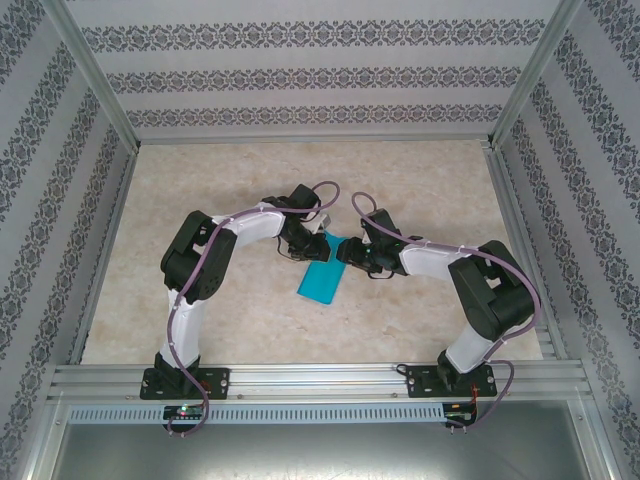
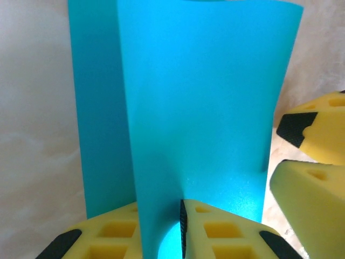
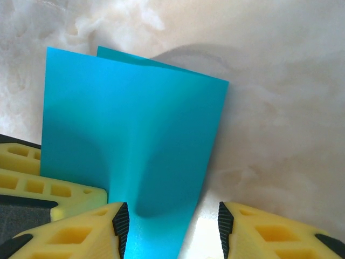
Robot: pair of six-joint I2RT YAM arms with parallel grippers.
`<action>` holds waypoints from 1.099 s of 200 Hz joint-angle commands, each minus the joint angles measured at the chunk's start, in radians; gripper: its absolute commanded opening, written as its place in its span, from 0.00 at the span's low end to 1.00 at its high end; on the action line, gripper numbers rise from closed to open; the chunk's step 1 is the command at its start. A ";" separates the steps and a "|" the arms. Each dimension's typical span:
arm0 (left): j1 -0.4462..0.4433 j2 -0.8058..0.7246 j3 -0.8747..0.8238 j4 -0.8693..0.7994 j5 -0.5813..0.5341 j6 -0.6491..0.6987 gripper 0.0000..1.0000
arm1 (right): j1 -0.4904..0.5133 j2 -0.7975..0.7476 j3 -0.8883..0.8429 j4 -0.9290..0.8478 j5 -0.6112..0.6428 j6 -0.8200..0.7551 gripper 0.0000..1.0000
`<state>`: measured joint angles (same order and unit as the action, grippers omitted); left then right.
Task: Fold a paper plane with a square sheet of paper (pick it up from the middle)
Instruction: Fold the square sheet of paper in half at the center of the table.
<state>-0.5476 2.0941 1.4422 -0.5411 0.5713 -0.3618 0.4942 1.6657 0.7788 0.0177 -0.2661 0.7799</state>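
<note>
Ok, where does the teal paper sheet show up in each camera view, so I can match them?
Top external: the paper sheet lies mid-table, just below the picture's centre.
Left wrist: the paper sheet covers the centre, from the bottom edge to the top.
Right wrist: the paper sheet sits left of centre, its lower end between the fingers of the right gripper.
Shared landmark: the beige marbled table beneath the paper.

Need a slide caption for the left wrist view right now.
Folded teal paper sheet stands between the fingers of the left gripper; the right gripper sits beside its edge.
</note>
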 commanded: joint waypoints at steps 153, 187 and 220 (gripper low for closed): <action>0.000 0.049 0.087 -0.071 0.052 0.050 0.24 | 0.013 0.077 0.025 -0.035 0.045 -0.035 0.39; 0.003 0.041 0.105 -0.089 0.052 0.052 0.27 | 0.013 0.081 0.026 -0.035 0.049 -0.037 0.37; 0.008 0.019 0.107 -0.101 0.047 0.053 0.34 | 0.012 0.083 0.030 -0.040 0.049 -0.042 0.36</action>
<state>-0.5476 2.1304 1.5246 -0.5926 0.6098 -0.3355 0.4953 1.6962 0.8028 -0.0235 -0.2459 0.7559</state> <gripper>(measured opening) 0.315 0.359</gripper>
